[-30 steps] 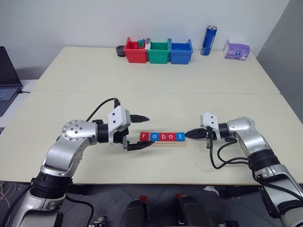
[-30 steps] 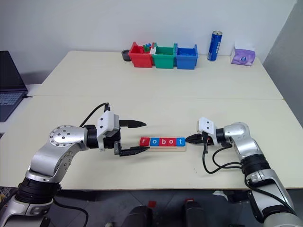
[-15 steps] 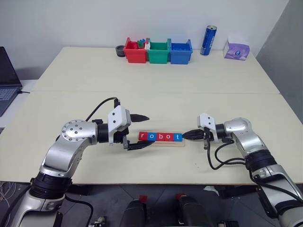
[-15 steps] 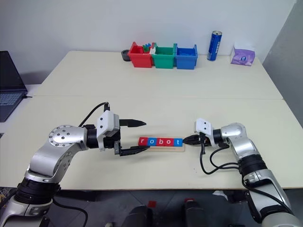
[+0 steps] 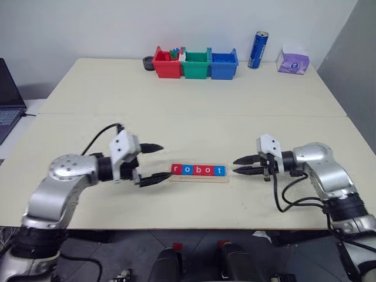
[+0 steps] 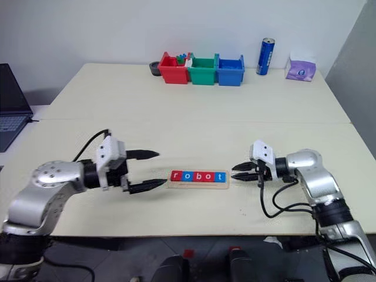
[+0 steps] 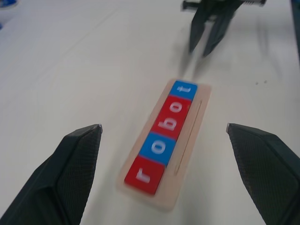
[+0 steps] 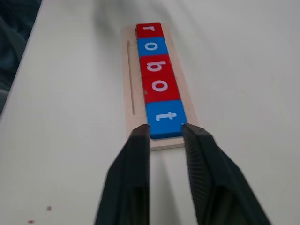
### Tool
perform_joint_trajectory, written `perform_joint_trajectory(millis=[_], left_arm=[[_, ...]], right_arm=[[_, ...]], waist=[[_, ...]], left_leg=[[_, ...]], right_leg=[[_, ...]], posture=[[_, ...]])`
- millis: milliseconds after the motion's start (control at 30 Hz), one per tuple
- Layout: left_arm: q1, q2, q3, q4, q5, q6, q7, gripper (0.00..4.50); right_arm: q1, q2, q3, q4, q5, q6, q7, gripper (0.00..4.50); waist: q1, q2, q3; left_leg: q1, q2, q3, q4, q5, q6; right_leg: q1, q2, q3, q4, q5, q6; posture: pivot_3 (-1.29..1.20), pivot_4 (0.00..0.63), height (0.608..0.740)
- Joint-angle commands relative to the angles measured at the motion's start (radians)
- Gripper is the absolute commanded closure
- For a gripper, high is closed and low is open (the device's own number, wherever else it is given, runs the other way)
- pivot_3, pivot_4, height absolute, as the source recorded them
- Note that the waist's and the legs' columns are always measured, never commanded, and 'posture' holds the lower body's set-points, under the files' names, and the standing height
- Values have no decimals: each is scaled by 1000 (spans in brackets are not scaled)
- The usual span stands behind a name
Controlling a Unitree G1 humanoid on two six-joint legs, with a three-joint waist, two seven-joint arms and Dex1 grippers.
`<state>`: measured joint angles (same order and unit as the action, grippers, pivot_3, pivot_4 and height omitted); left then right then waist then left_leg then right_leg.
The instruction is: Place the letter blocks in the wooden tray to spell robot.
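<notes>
The wooden tray (image 5: 198,177) lies flat on the near half of the pale table (image 5: 194,94), long axis running from 9 to 3 o'clock in the head views; in it the five letter blocks (image 5: 198,170) sit edge to edge in one row, red r, blue o, red b, red o, blue t, spelling robot, with a thin slot in the tray's wood showing along the row's near side.

The left gripper (image 5: 157,161) hovers at the tray's 9 o'clock end, just beside it and apart from it; its two black fingers (image 7: 70,176) are spread wide and hold nothing.

The right gripper (image 5: 241,165) sits at the tray's 3 o'clock end, near the blue t block (image 8: 165,118) but not touching it in the head views; its jaws are parted a little, with a narrow gap between the fingertips (image 8: 139,140), and they grip nothing.

At the table's 12 o'clock edge stand a red bin (image 5: 166,63), a green bin (image 5: 196,64) and a blue bin (image 5: 224,64) side by side; to their right a blue can (image 5: 258,50) stands upright, then a purple tissue pack (image 5: 293,61); a laptop (image 5: 7,98) shows at 9 o'clock.
</notes>
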<state>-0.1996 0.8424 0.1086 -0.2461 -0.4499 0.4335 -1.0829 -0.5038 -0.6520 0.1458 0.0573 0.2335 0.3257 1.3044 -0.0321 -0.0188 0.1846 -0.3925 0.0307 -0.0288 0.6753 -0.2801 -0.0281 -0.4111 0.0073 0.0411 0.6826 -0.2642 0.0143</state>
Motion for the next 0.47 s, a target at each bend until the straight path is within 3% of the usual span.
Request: perform_joint_trajectory(millis=[33,200,233,467], left_arm=[[60,51,88,-39,-29,18,-14,0],[97,92,124,-14,-19,26,-10,0],[101,94,123,-11,-14,20,-9,0],[139,90,116,-35,-4,-10,-13,0]], right_arm=[[36,-24,-35,-155,58,94,-40,2041],[62,-31,-33,-216,66,156,-98,201],[63,-34,-31,-218,64,162,-107,34],[86,-51,-22,-247,84,194,-124,34]], waist=[[1,0,0],[5,0,0],[5,0,0],[4,0,0]], left_leg=[[0,0,0,0,0,0],[0,-1,1,1,0,0],[0,-1,2,1,0,0],[0,-1,3,1,0,0]], right_leg=[[0,0,0,0,0,0],[0,0,-1,0,0,0],[0,0,-1,0,0,0],[0,0,-1,-1,0,0]], posture=[[0,150,740],[0,150,740],[0,150,740],[0,150,740]])
